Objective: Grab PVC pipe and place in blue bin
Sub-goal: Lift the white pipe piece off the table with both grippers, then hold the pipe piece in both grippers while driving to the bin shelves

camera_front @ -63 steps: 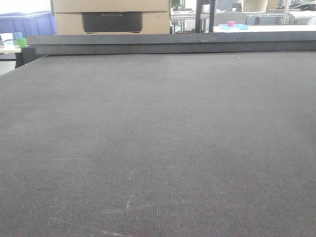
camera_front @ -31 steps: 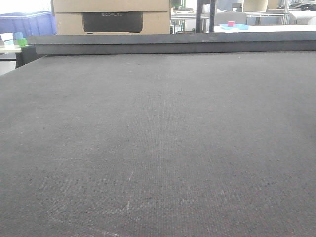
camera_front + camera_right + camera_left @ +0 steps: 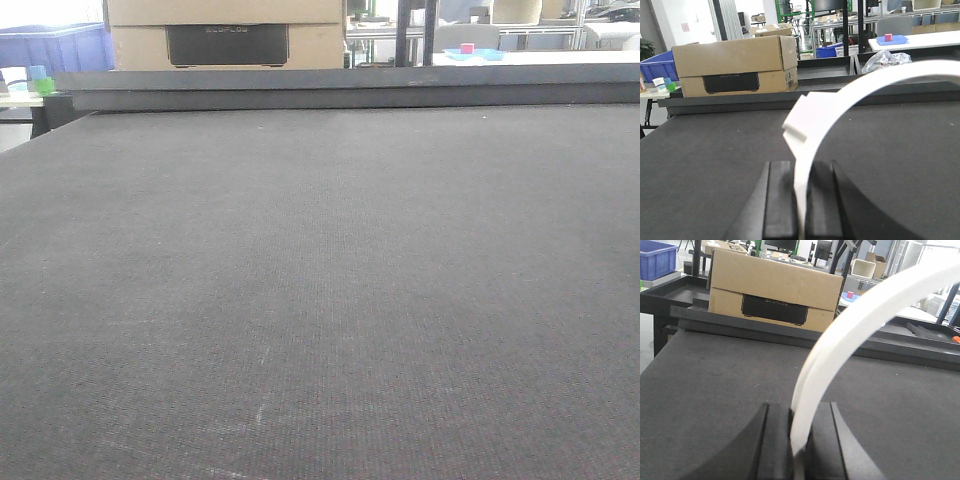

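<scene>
The left end effector [image 3: 799, 442] holds the PVC pipe [image 3: 855, 330], with its black jaws closed tight on the low end. The pipe is white, smooth and thin. It bends up and away to the right in one big curve. The right end effector [image 3: 801, 202] pinches the PVC pipe [image 3: 865, 82] the same way, and here a square step shows low on the left side. I cannot tell if both hold the same piece.

Under them is the bench [image 3: 320, 300]. It is dark grey with a fine woven look and a few pale scratches. At its far edge sits a brown cardboard box [image 3: 770, 285] with a black panel. The small writing on the panel is faint but reads ECOFLOW. A blue bin [image 3: 657, 259] stands far off on the left, past the bench and well apart from the pipe.
</scene>
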Controlling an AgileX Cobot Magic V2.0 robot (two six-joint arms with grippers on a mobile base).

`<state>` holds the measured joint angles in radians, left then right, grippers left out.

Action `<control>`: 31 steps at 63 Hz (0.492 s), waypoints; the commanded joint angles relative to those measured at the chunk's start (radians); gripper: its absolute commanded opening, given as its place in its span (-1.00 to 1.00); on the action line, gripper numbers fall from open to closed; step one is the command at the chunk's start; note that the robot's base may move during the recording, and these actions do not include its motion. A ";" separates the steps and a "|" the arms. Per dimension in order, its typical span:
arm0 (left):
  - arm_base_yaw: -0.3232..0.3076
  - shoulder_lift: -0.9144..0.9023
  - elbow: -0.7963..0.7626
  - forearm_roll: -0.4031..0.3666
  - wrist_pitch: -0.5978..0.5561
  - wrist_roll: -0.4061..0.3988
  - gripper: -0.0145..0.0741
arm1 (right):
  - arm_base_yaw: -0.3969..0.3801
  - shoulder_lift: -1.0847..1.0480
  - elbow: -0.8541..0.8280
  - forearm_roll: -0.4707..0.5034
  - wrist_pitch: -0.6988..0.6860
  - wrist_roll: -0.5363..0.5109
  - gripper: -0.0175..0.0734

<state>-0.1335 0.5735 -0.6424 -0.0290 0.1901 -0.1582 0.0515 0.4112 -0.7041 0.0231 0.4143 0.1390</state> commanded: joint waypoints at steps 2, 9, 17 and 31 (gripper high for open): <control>0.000 -0.005 -0.002 -0.007 -0.028 -0.009 -0.92 | 0.002 -0.005 -0.001 -0.010 -0.018 -0.009 -0.98; 0.000 -0.005 -0.002 -0.007 -0.028 -0.009 -0.92 | 0.002 -0.005 -0.001 -0.010 -0.018 -0.009 -0.98; 0.000 -0.005 -0.002 -0.007 -0.028 -0.009 -0.92 | 0.002 -0.005 -0.001 -0.010 -0.018 -0.009 -0.98; 0.000 -0.005 -0.002 -0.007 -0.028 -0.009 -0.92 | 0.002 -0.005 -0.001 -0.010 -0.018 -0.009 -0.98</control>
<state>-0.1335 0.5735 -0.6424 -0.0290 0.1901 -0.1582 0.0515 0.4112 -0.7041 0.0231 0.4143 0.1390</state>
